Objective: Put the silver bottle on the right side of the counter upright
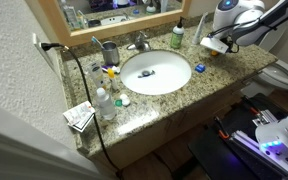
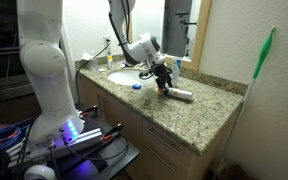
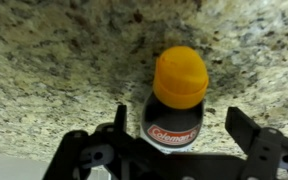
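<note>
The silver bottle [image 3: 176, 100] lies on its side on the speckled granite counter [image 3: 64, 60], with its orange cap pointing toward the wrist camera's side and a red "Coleman" label facing up. My gripper [image 3: 179, 120] is open and low over the counter, one finger on each side of the bottle's body, with a clear gap at the right finger. In an exterior view the bottle [image 2: 182, 94] lies on the counter [image 2: 199, 115] just beside the gripper [image 2: 164, 86]. In an exterior view the gripper [image 1: 213, 44] is at the counter's far end, past the sink, and hides the bottle.
A white oval sink [image 1: 155, 72] with a chrome faucet [image 1: 139, 43] sits mid-counter. A green bottle with a white top [image 1: 178, 36] stands by the mirror. Several bottles and a box [image 1: 96, 104] crowd the other end. A toilet [image 1: 285, 73] stands beyond the counter edge.
</note>
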`<state>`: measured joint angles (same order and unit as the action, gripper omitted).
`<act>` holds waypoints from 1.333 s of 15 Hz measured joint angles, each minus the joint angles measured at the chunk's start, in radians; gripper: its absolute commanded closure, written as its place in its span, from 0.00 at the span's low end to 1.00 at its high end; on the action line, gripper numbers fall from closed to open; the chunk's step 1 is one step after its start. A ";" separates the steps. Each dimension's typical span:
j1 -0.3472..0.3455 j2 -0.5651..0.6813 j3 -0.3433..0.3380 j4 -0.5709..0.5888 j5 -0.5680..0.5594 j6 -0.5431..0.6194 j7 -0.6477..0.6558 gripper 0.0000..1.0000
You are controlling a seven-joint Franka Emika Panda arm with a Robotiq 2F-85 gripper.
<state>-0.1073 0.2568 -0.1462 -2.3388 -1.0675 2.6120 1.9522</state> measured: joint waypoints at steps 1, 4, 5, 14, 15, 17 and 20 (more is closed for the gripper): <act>0.002 0.004 0.000 0.000 0.000 -0.013 0.003 0.00; 0.005 0.007 0.000 0.001 0.000 -0.013 0.004 0.26; 0.005 0.007 0.000 0.001 0.000 -0.013 0.004 0.34; 0.005 0.007 -0.001 0.002 0.000 -0.012 0.015 0.67; 0.005 0.007 -0.002 0.001 0.000 -0.012 0.021 0.67; 0.002 0.005 -0.006 0.001 0.019 -0.010 0.018 0.67; -0.050 -0.034 -0.019 -0.019 0.213 0.052 -0.130 0.67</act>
<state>-0.1575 0.2227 -0.1652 -2.3580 -0.8543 2.6644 1.8223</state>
